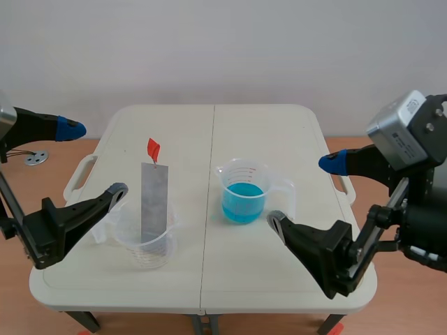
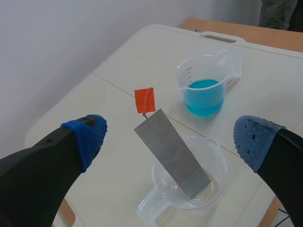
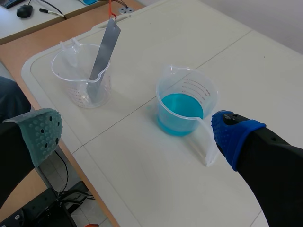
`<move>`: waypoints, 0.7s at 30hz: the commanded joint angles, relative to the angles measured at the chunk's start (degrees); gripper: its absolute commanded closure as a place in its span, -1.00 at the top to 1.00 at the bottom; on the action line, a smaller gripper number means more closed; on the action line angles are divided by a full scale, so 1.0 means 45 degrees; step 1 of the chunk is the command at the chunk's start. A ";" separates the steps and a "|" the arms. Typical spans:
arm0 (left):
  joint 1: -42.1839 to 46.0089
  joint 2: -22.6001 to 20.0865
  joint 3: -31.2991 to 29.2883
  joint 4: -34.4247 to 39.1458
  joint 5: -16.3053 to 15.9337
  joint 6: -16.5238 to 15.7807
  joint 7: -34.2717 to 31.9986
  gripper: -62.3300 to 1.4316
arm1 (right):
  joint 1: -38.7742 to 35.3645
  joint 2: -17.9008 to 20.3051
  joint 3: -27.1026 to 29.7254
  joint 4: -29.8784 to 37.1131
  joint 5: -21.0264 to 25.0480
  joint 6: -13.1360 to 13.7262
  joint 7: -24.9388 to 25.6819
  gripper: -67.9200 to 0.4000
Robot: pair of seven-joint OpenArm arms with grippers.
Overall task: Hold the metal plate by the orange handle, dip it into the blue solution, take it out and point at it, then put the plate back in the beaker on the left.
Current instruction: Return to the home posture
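Evidently no step is yet done. At the left, the left gripper (image 1: 94, 159) is held wide open and empty, near the clear plastic beaker (image 1: 129, 244). Inside that beaker the flat grey metal plate (image 1: 154, 202) is stood leaning, its small orange tape handle (image 1: 152, 148) uppermost and ungripped. Right of the middle, the clear beaker of blue solution (image 1: 242, 202) is set on the white folding table (image 1: 279, 132). At the right, the right gripper (image 1: 304, 192) is likewise spread wide, holding nothing. Grasping, dipping, pointing and returning are all judged still to be done.
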 commanded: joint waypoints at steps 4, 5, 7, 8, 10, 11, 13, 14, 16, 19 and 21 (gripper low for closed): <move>0.0000 0.0029 -0.0053 0.0253 -0.0165 0.0029 -0.0024 0.85 | 0.0044 0.0015 -0.0019 0.0228 0.0287 0.0097 0.0243 0.95; 0.0000 0.0029 -0.0053 0.0253 -0.0165 0.0029 0.0019 0.85 | 0.0044 0.0000 -0.0019 0.0228 0.0282 0.0097 0.0243 0.95; 0.0000 0.0029 -0.0053 0.0253 -0.0165 0.0029 0.0024 0.85 | 0.0049 0.0000 -0.0019 0.0228 0.0287 0.0097 0.0248 0.95; 0.0000 0.0029 -0.0053 0.0253 -0.0165 0.0029 0.0034 0.85 | 0.0049 0.0000 -0.0019 0.0228 0.0282 0.0097 0.0272 0.95; 0.0000 0.0029 -0.0053 0.0253 -0.0165 0.0029 0.0034 0.85 | 0.0049 0.0000 -0.0019 0.0228 0.0282 0.0097 0.0277 0.95; 0.0000 0.0029 -0.0053 0.0253 -0.0165 0.0029 0.0029 0.85 | 0.0049 0.0000 -0.0019 0.0228 0.0282 0.0097 0.0277 0.95; 0.0000 0.0029 -0.0053 0.0253 -0.0165 0.0029 0.0029 0.85 | 0.0049 0.0000 -0.0019 0.0228 0.0282 0.0097 0.0277 0.95; 0.0000 0.0029 -0.0053 0.0253 -0.0165 0.0029 0.0029 0.85 | 0.0044 0.0000 -0.0019 0.0228 0.0282 0.0097 0.0282 0.95; 0.0000 0.0029 -0.0053 0.0253 -0.0165 0.0029 0.0029 0.85 | 0.0044 0.0000 -0.0019 0.0228 0.0287 0.0097 0.0287 0.95; 0.0000 0.0029 -0.0053 0.0253 -0.0165 0.0029 0.0029 0.85 | 0.0044 0.0000 -0.0019 0.0228 0.0287 0.0097 0.0282 0.95; 0.0000 0.0029 -0.0053 0.0253 -0.0165 0.0029 0.0029 0.85 | 0.0044 0.0000 -0.0019 0.0228 0.0282 0.0097 0.0282 0.95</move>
